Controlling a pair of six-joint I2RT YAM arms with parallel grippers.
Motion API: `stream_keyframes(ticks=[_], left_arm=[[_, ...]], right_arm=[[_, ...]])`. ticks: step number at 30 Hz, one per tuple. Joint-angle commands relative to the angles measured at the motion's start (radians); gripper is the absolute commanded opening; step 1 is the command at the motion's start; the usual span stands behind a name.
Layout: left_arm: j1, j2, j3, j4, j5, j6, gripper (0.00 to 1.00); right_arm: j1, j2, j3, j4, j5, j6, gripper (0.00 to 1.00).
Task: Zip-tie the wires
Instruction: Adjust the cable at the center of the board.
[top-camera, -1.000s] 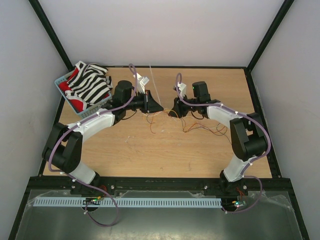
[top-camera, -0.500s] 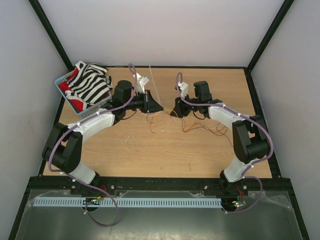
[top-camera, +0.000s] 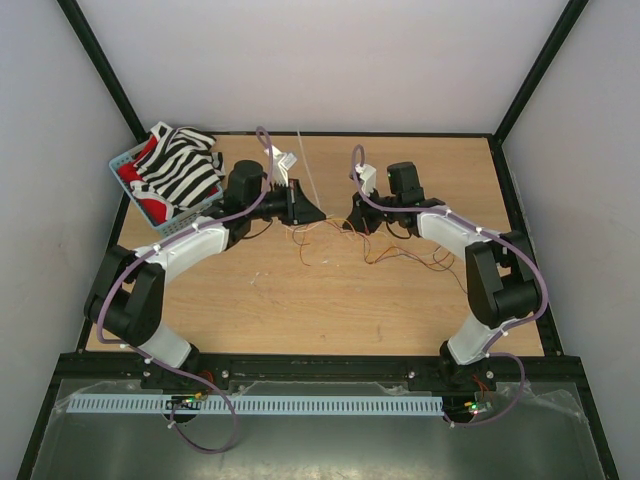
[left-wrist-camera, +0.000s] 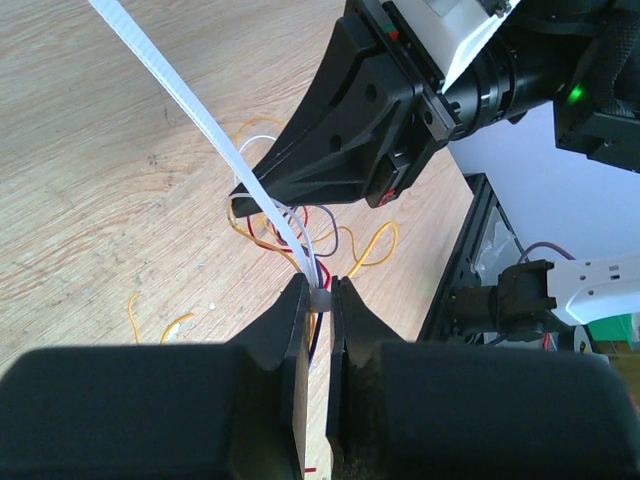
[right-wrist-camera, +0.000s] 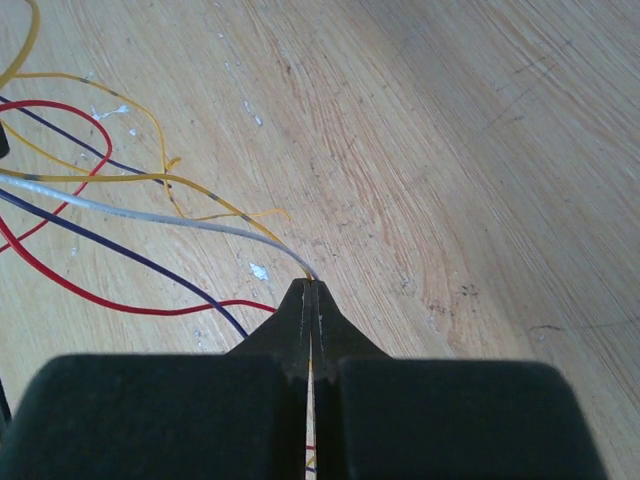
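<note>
- Left gripper (left-wrist-camera: 318, 300) is pressed almost shut, pinching the zip tie (left-wrist-camera: 190, 105), whose strip is angled toward 11 o'clock.
- Right gripper (right-wrist-camera: 311, 300) is clamped shut on the wires (right-wrist-camera: 200, 225), fanned toward 10 o'clock over the wooden table (right-wrist-camera: 450, 150).

In the left wrist view the zip tie (left-wrist-camera: 185, 100) runs out over the top edge, and its lower end goes out of your sight between the fingers of the left gripper (left-wrist-camera: 318, 300). In the right wrist view the left edge cuts the wires (right-wrist-camera: 150, 213). Their ends go into the closed tips of the right gripper (right-wrist-camera: 311, 300) (which strand it pinches, you cannot tell). From above, the strands are too thin to follow.
</note>
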Motion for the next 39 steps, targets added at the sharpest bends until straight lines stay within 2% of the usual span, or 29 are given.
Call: stream_keyframes(ticks=[1,14,19,25,33,39], left_arm=[[0.015,-0.015,0.005,0.013,-0.017,-0.004,0.00],[0.049,-0.030,-0.031,0.011,-0.043,-0.013,0.00],[0.049,-0.034,-0.029,0.011,-0.041,-0.012,0.00],[0.049,-0.028,-0.025,0.011,-0.035,-0.016,0.00],[0.049,-0.033,-0.027,0.011,-0.041,-0.009,0.00],[0.050,-0.033,-0.025,0.011,-0.041,-0.010,0.00]], right_arm=[[-0.006,-0.042,0.009,-0.012,0.042,-0.002,0.00],[-0.107,-0.144,-0.034,-0.014,0.180,0.068,0.00],[-0.114,-0.153,-0.037,-0.014,0.173,0.075,0.00],[-0.114,-0.160,-0.034,0.001,0.090,0.088,0.00],[-0.126,-0.184,-0.045,-0.001,0.194,0.103,0.00],[-0.170,-0.189,-0.066,0.047,0.141,0.174,0.00]])
